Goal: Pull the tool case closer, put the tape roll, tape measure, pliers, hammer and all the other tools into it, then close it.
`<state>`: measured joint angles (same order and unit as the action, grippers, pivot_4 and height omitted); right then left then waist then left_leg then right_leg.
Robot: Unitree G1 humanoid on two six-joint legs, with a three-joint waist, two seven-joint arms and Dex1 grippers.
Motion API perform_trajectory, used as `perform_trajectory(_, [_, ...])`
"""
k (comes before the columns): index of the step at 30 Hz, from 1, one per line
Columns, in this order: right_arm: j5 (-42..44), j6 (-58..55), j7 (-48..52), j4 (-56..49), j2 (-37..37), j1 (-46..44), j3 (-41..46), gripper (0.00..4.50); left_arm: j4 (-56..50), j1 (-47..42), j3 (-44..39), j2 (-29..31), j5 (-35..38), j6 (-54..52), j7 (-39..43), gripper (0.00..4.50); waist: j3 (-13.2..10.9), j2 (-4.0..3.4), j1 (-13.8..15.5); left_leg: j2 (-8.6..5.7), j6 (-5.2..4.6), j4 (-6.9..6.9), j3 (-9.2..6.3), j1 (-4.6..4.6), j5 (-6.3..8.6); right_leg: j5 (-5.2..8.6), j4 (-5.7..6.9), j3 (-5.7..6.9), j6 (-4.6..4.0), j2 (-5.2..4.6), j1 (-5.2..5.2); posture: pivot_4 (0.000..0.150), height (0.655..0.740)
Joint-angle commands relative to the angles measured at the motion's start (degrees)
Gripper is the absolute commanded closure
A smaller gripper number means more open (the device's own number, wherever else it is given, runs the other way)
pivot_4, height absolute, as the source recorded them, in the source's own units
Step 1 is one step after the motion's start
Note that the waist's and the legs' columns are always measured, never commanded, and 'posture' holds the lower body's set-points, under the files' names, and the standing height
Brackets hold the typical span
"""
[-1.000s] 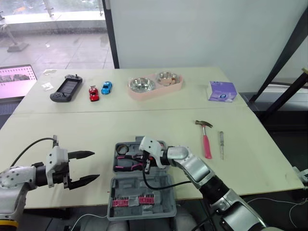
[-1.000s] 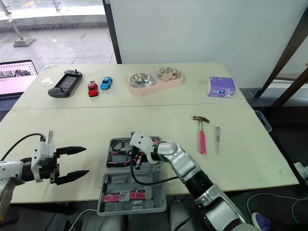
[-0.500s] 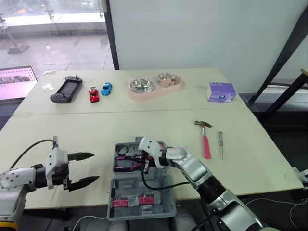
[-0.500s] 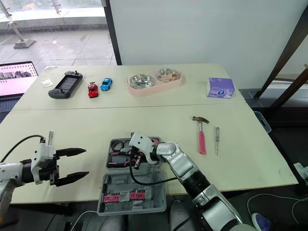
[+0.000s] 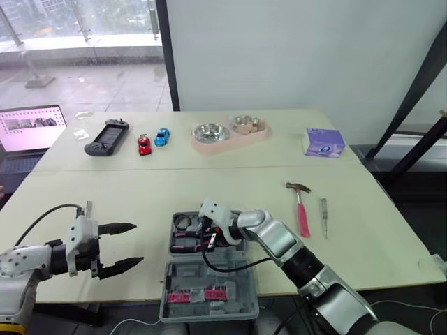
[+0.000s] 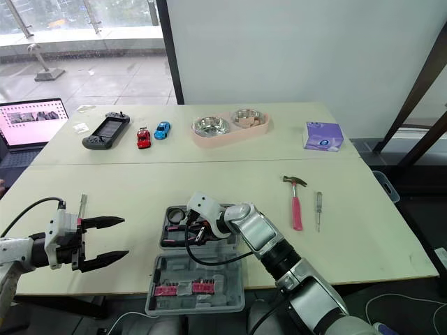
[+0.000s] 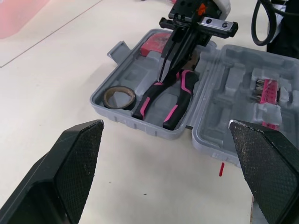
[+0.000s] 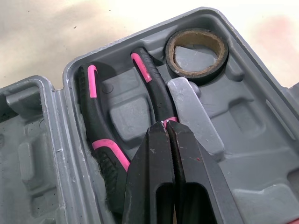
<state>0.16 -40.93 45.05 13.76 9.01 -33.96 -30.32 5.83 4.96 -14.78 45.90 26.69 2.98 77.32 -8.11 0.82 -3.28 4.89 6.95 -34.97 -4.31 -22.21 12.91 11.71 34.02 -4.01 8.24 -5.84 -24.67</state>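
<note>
From the head, the open grey tool case (image 5: pixel 209 273) sits at the near edge of the table (image 5: pixel 140 188). The left gripper (image 5: pixel 137 243) hovers at its nine o'clock, jaws spread wide and empty. The hammer (image 5: pixel 301 209) and screwdriver (image 5: pixel 324 218) lie at its two o'clock. The left wrist shows the pliers (image 7: pixel 167 95) and tape roll (image 7: pixel 119 106) bedded in the tray. The right wrist shows the right gripper (image 8: pixel 167 124) pinched closed on nothing, its tips over one of the pliers' handles, perhaps touching.

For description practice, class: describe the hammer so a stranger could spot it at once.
On the pale table, look right of the open grey case. The hammer lies there flat; its thick pink handle sets it apart from the thin silver screwdriver beside it.
</note>
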Motion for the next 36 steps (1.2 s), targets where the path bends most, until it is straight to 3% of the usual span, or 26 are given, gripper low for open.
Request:
perform_trajectory(1, [-2.8, -7.8, -0.3, 7.0, 2.3, 4.4, -4.4, 4.44, -1.7, 0.3, -1.6, 0.7, 1.1, 0.1, 0.0, 0.00, 0.1, -0.04, 0.1, 0.00, 0.03, 0.00, 0.00, 0.06, 0.03, 0.04, 0.00, 0.00, -0.02, 0.00, 0.01, 0.150, 0.7387])
perform_trajectory(6, [-1.3, -4.4, 0.0, 4.6, 1.1, 4.9, -3.2, 4.44, -1.8, 0.4, -1.6, 0.7, 1.1, 0.1, -0.1, 0.00, 0.2, -0.02, 0.1, 0.00, 0.03, 0.01, 0.00, 0.06, 0.05, 0.08, 0.00, 0.00, -0.03, 0.00, 0.01, 0.150, 0.7387])
perform_trajectory(11, [2.2, 15.2, 1.5, -3.7, 0.4, 7.8, 1.6, 4.44, -1.8, 0.8, -1.6, 0.7, 1.0, 0.3, -0.1, 0.00, 0.1, 0.10, -0.3, 0.00, 0.05, 0.05, 0.00, -0.16, 0.07, 0.08, 0.02, 0.00, -0.02, 0.00, -0.10, 0.150, 0.7387])
perform_trajectory(17, [3.5, 20.0, 7.7, -5.3, 2.8, 9.7, 0.9, 4.44, -1.8, 1.1, -1.5, 0.8, 1.0, 0.0, 0.1, 0.00, -0.6, 0.33, -0.8, 0.01, 0.02, 0.21, 0.00, -0.27, 0.05, 0.07, 0.15, 0.00, -0.02, 0.01, -0.32, 0.150, 0.7387])
perform_trajectory(25, [-1.5, 18.3, 4.9, 0.2, 2.8, 8.6, -1.1, 4.44, -2.1, 1.6, -1.5, 0.9, 0.7, -0.2, 0.0, 0.00, -0.7, 0.32, -0.8, 0.01, 0.02, 0.29, 0.00, -0.23, 0.05, 0.06, 0.14, 0.00, -0.04, 0.02, -0.41, 0.150, 0.7387])
perform_trajectory(32, [-3.1, 4.5, 6.1, -1.0, 4.6, 7.8, -4.8, 4.44, -3.0, 2.5, -1.3, 1.3, 0.7, -0.8, 0.0, 0.00, -0.8, 0.28, -0.7, 0.00, 0.03, 0.25, 0.00, -0.20, 0.05, 0.05, 0.11, -0.02, -0.06, 0.02, -0.63, 0.150, 0.7387])
perform_trajectory(36, [-2.8, 2.1, 7.5, -3.1, 5.9, 7.7, -6.6, 4.44, -3.3, 2.5, -1.1, 1.3, 0.4, -0.9, 0.0, 0.00, -0.7, 0.27, -0.6, 0.00, 0.04, 0.27, 0.00, -0.20, 0.06, 0.05, 0.07, -0.02, -0.06, 0.01, -0.64, 0.150, 0.7387])
